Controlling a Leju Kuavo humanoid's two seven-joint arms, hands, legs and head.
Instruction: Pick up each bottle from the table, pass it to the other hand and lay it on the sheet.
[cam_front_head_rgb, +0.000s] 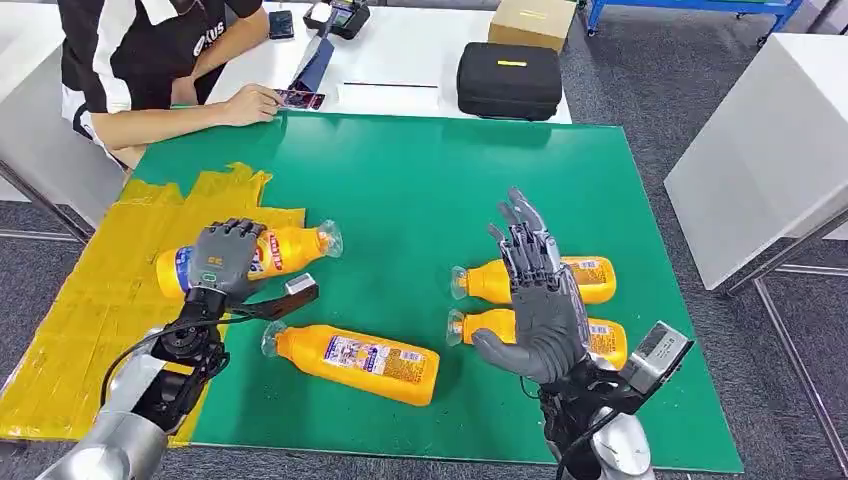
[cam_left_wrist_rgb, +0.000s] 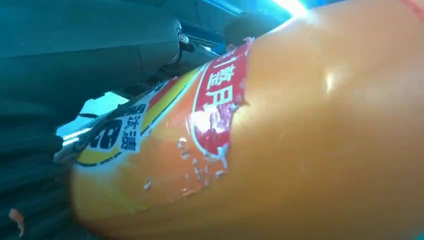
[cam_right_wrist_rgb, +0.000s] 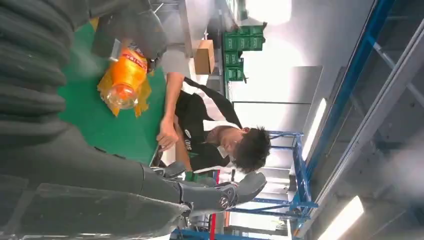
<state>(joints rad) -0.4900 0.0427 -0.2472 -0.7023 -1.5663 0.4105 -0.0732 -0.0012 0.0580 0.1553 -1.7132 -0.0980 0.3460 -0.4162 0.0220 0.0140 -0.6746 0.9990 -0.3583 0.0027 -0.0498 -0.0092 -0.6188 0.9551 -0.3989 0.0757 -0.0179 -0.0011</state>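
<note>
Your left hand (cam_front_head_rgb: 225, 260) has its fingers wrapped around a bottle (cam_front_head_rgb: 290, 248) over the yellow sheet (cam_front_head_rgb: 90, 300) at the table's (cam_front_head_rgb: 400, 170) left edge. Your right hand (cam_front_head_rgb: 535, 300) is spread and holding nothing, above two bottles (cam_front_head_rgb: 590, 280) near the right edge.

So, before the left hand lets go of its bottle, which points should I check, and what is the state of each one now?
1. Left hand grips the held bottle: ok.
2. Held bottle is over the yellow sheet: not ok, its cap end reaches over the green mat.
3. Held bottle already rests on the surface: cannot tell.
4. Right hand is free for the next pick: ok, fingers apart, holding nothing.
5. Bottles left to pick: three lie on the mat, the near bottle and the pair under the right hand.
6. Person's hand is away from the sheet: ok.
</note>
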